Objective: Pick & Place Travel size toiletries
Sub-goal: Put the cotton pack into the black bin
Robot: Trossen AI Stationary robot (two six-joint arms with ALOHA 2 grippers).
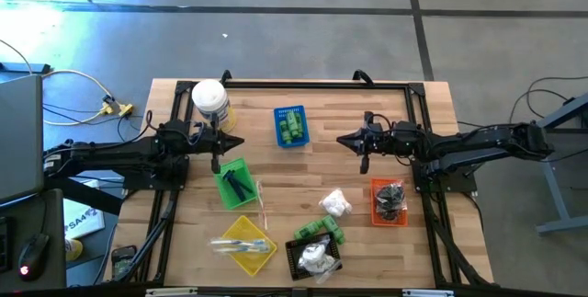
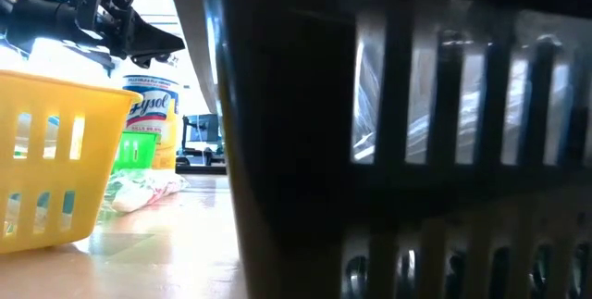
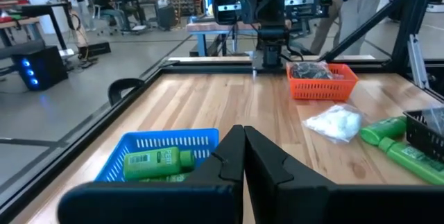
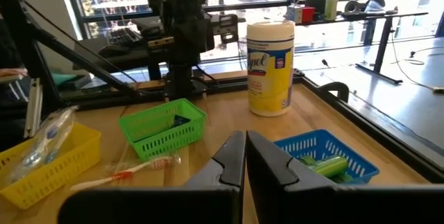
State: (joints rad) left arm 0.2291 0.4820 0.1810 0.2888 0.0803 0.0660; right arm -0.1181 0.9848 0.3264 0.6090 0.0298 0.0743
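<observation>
The left tool (image 1: 237, 141) hangs over the surface (image 1: 276, 173) between the white jar (image 1: 209, 100) and the green basket (image 1: 235, 183); its fingers are pressed together and nothing is between them. The right tool (image 1: 344, 141) hangs over the middle of the surface, right of the blue basket (image 1: 291, 126); it is also clenched and empty. The two tools point toward each other, well apart.

The toiletries are spread in several places. Green bottles (image 1: 293, 130) lie inside the blue basket, near the far edge. More green bottles (image 1: 321, 231) lie on the bare wood near the front, touching the black basket (image 1: 312, 258). This black basket holds a white packet (image 1: 315, 257). Another white packet (image 1: 335, 203) lies on the wood between the green bottles and the orange basket (image 1: 388, 201). The orange basket, at the right side, holds small black pieces (image 1: 390, 196). The green basket holds a dark item (image 1: 239, 183), but I cannot tell what it is. A thin stick (image 1: 262, 203) lies on the wood just beside the green basket. The yellow basket (image 1: 244, 245), at the front left, holds pale items in clear wrap (image 1: 243, 243).

In the left wrist view, people (image 3: 347, 2) stand in the room behind the surface.
</observation>
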